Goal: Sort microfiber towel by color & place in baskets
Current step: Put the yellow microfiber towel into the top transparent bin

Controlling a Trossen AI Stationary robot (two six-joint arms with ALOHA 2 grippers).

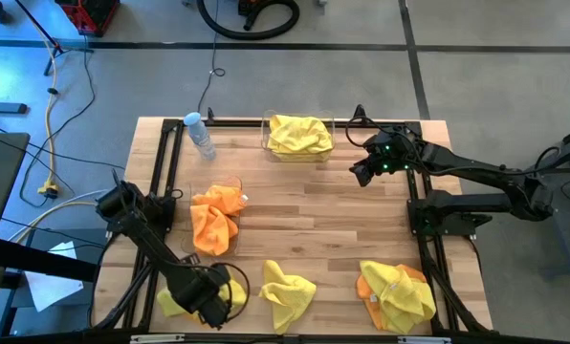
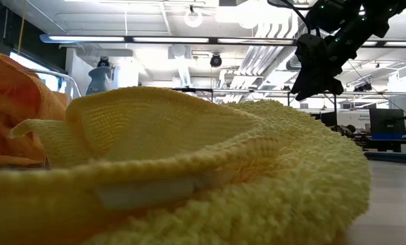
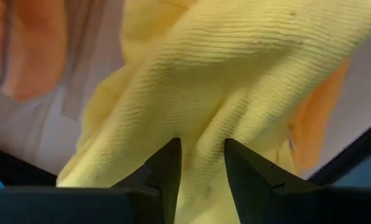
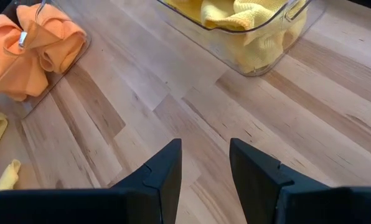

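Left tool (image 1: 211,298) closing on rumpled yellow towel (image 1: 178,304), no clear long axis

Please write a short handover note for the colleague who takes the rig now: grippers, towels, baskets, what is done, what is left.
Left gripper: at the near left table edge, closing on a yellow towel.
Right gripper: open, empty, above bare wood beside the far basket.
Done: yellow towels fill the far basket; orange towels lie in the left basket.
Left: the yellow and orange towels under the left gripper, one yellow towel near centre, and a yellow-on-orange pile near right.
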